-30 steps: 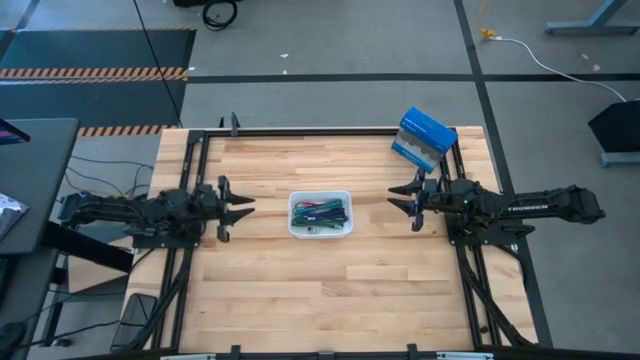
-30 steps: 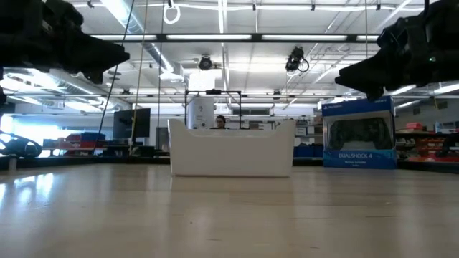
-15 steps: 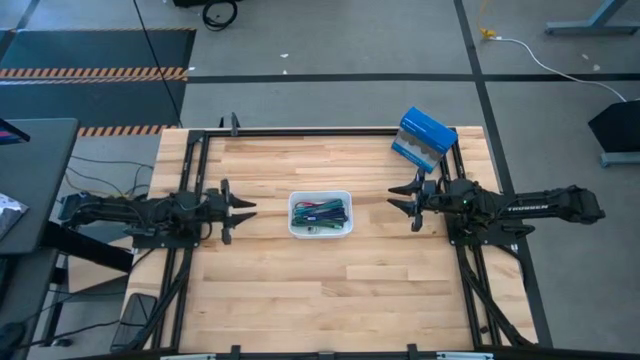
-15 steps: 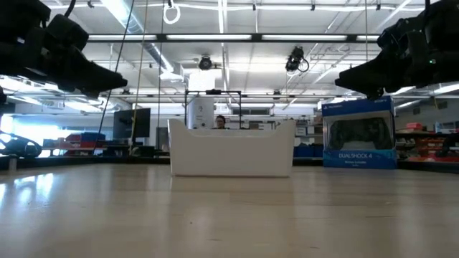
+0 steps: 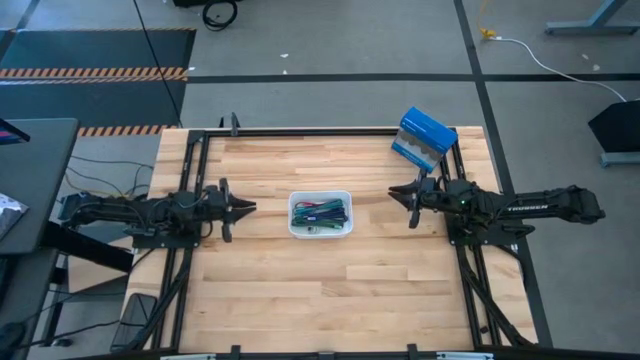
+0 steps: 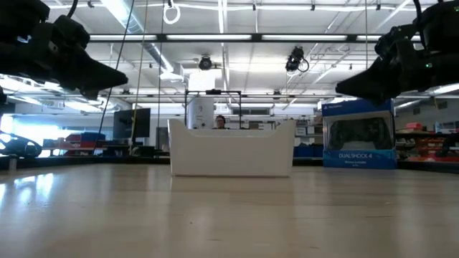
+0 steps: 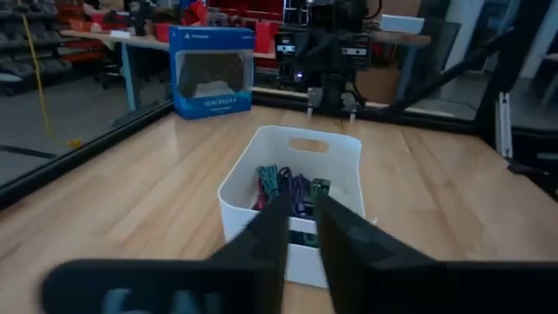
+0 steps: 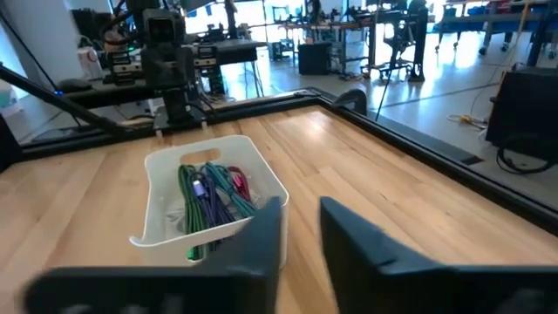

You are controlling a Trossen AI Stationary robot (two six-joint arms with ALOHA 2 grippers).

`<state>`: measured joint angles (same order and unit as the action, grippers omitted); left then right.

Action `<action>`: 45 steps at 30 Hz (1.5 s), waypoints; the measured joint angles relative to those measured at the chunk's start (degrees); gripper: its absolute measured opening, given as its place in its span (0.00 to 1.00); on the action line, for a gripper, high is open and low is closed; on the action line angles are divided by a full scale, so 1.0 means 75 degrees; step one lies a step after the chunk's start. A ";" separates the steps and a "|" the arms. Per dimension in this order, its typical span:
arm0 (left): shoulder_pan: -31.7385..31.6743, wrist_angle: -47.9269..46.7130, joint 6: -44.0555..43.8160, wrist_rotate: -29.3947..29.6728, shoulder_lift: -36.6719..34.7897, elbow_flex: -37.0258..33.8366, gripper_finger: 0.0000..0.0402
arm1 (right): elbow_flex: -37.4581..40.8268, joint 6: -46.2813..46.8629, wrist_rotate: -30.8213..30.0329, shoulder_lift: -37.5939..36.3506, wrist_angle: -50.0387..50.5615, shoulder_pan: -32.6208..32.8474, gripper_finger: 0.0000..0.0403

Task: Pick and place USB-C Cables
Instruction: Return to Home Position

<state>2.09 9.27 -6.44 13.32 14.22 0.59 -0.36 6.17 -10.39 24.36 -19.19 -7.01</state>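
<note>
The USB-C cables (image 5: 322, 212) lie as a heap of green, teal, purple and magenta bundles inside the white square tray (image 5: 320, 194), mid-table. The cables also show in the left wrist view (image 7: 292, 187) and the right wrist view (image 8: 209, 196). In the low view the tray wall (image 6: 231, 150) hides them. My left gripper (image 5: 248, 207) hovers left of the tray, pointing at it. Its fingers are drawn together to a narrow slit (image 7: 301, 205). My right gripper (image 5: 393, 192) hovers right of the tray in the same way (image 8: 301, 209). Neither holds anything.
A blue and white controller box (image 5: 425, 138) stands at the table's far right corner, behind my right arm, and also shows in the low view (image 6: 358, 136). Bare wood lies on all sides of the tray. Black frame rails run along the table's edges.
Both grippers have shut from partly open to a narrow slit while hovering beside the tray. My left gripper has dipped slightly. The tray and the cables have stayed where they were.
</note>
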 joint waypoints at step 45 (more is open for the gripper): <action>0.0000 -0.0013 -0.0056 -0.0003 0.0000 -0.0002 0.09 | 0.0000 0.0100 -0.0195 0.0000 -0.0030 0.0003 0.05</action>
<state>2.09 9.17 -6.85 13.30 14.22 0.58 -0.36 6.92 -11.86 24.36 -19.42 -6.98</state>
